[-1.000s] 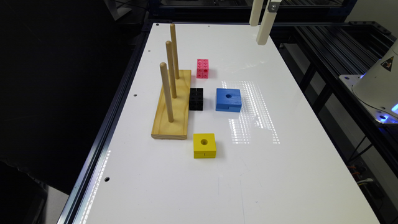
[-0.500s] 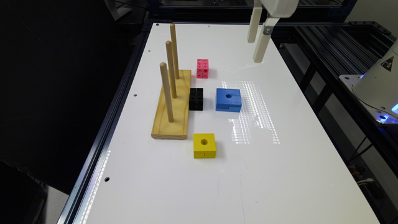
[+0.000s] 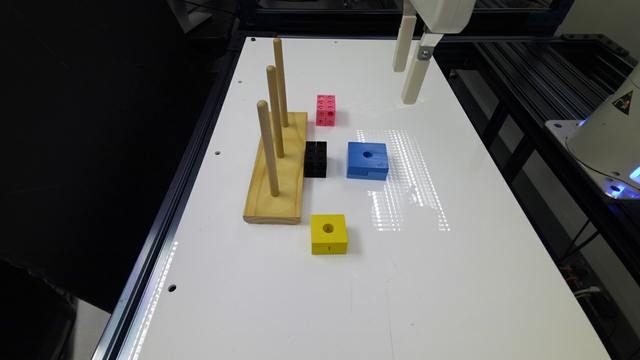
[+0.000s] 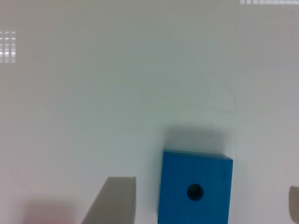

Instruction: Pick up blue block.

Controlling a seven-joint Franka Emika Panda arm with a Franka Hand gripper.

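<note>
Blue block (image 3: 368, 160) sat flat on the white counter (image 3: 450, 280), hole up, just beside a black studded brick (image 3: 316, 159) and apart from the yellow block (image 3: 328, 234). End effector (image 3: 409, 80) hung above the counter, fingers spread, holding nothing.

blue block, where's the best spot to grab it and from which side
Probably from above, the jaws closing on two opposite vertical side faces of the blue block. It lies flat, hole up, and the black brick block stands apart from it, so both sides look reachable.
</note>
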